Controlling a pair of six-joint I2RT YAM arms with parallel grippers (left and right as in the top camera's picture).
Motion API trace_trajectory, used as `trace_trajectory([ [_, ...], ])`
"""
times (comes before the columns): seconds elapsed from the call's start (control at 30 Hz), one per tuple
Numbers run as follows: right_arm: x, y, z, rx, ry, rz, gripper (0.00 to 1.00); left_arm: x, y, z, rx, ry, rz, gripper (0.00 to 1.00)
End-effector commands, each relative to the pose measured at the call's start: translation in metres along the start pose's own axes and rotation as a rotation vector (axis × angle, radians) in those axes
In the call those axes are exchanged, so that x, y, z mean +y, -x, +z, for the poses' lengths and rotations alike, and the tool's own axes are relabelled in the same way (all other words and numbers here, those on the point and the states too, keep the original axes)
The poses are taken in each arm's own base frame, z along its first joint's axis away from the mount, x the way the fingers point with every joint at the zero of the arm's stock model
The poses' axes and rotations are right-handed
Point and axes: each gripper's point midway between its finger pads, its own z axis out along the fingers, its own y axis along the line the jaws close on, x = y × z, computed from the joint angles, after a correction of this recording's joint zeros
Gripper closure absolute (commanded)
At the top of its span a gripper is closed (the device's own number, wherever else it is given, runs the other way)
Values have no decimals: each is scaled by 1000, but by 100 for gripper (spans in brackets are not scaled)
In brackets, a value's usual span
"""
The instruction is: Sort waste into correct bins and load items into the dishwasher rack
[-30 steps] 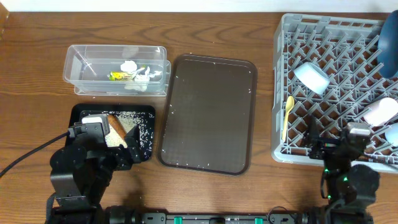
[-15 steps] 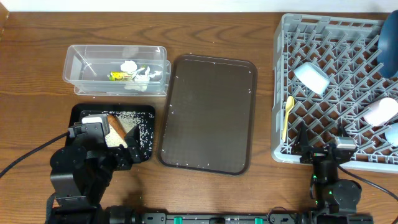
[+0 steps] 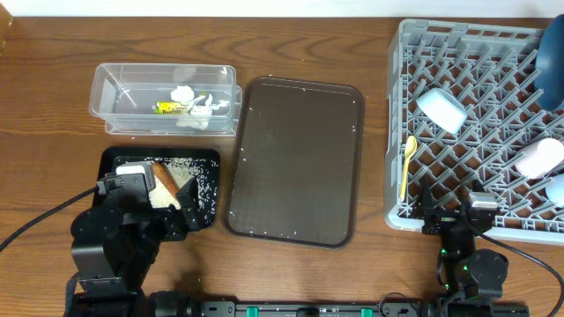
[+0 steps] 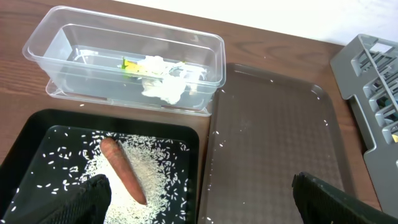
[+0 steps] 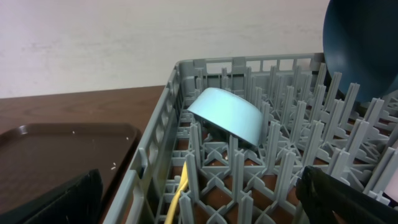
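The grey dishwasher rack (image 3: 392, 132) at the right holds the light-blue bowl (image 3: 441, 108), pale yellow spoon (image 3: 406, 165), pink cup (image 3: 539, 158), small blue cup (image 3: 557, 187) and dark-blue plate (image 3: 552, 62). The clear tub (image 3: 99, 97) holds white tissue (image 3: 198, 107) and the yellow-green wrapper (image 3: 169, 107). The black tray (image 3: 211, 157) holds rice (image 4: 155, 168) and the orange-brown stick (image 4: 123, 169). My left gripper (image 4: 202, 205) is open and empty over the black tray's near right edge. My right gripper (image 5: 199, 199) is open and empty at the rack's front edge, facing the spoon (image 5: 177, 199) and bowl (image 5: 227, 115).
The dark brown serving tray (image 3: 295, 158) lies between the bins and the rack, with a few stray rice grains on it. The tub stands behind the black tray. Both arm bases sit at the table's front edge.
My right arm has moved left and drawn back toward the rack's front edge. My left arm and all objects have stayed put.
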Motion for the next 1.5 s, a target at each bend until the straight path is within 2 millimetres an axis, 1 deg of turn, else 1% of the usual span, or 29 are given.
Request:
trace_trajectory([
  [0.0,4,-1,0,1,16,-10,1,2,-1,0,-1,7,9,5],
  [0.77,4,-1,0,1,16,-10,1,2,-1,0,-1,7,9,5],
  [0.9,4,-1,0,1,16,-10,1,5,-14,1,45,20,9,5],
  [0.97,4,-1,0,1,16,-10,1,7,-16,4,39,28,10,5],
  [1.07,4,-1,0,1,16,-10,1,16,-20,11,-20,60,17,5],
  [1.23,4,-1,0,1,16,-10,1,22,-37,30,-156,39,36,5],
  [1.3,4,-1,0,1,16,-10,1,26,-43,38,-236,35,46,5],
  [1.47,4,-1,0,1,16,-10,1,39,-43,49,-393,69,55,5],
])
